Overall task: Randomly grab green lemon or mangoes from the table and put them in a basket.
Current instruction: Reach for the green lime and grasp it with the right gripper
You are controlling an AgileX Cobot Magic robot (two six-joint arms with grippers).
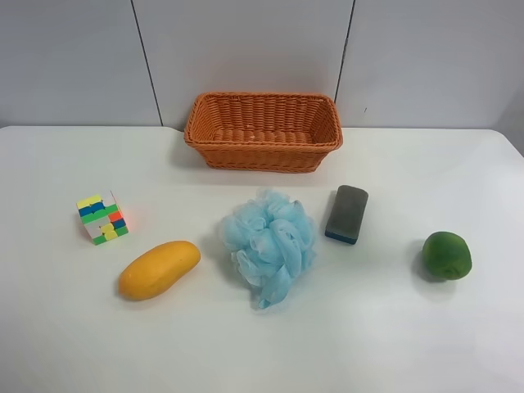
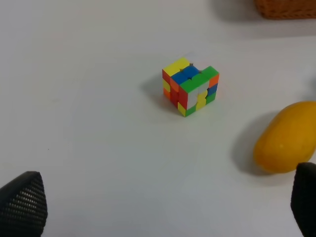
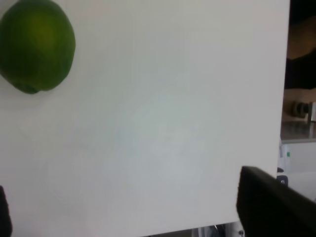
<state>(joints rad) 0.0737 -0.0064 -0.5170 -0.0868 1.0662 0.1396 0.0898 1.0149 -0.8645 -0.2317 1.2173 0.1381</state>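
My left jaws and right jaws hang spread wide, holding nothing, above the desk (image 1: 409,344). The mango (image 1: 159,269) lies on my left side near the cube (image 1: 102,218), and the lemon (image 1: 446,255) sits alone on my right. I judge each arm has one fruit within reach. The basket (image 1: 262,157) stands empty at the back.

Basket (image 1: 262,157): top open, free to me from above. Before its front wall: blue bath pouf (image 1: 270,246) and grey sponge (image 1: 346,214), narrow lane between. Farther out from the basket: mango (image 1: 159,268), cube (image 1: 102,218), green lemon (image 1: 446,255), each with bare table (image 1: 385,336) all round.
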